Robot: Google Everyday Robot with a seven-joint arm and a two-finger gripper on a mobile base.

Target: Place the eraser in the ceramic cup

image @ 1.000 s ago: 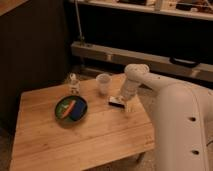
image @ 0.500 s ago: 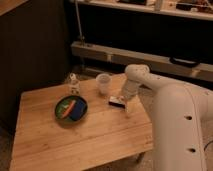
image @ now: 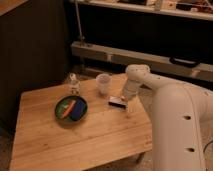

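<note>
On wooden table (image: 95, 145), gripper (image: 123, 99) at flat black eraser (image: 116, 102), jaws' state unclear, tapered cup (image: 103, 83) near.

Change is slight. The arm (image: 132, 84) has dipped a little. The gripper (image: 125, 99) now sits lower, close beside the eraser (image: 116, 102) on the table (image: 95, 142).

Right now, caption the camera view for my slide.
Robot's tool down at the eraser on the wooden table, near the white ceramic cup.
</note>
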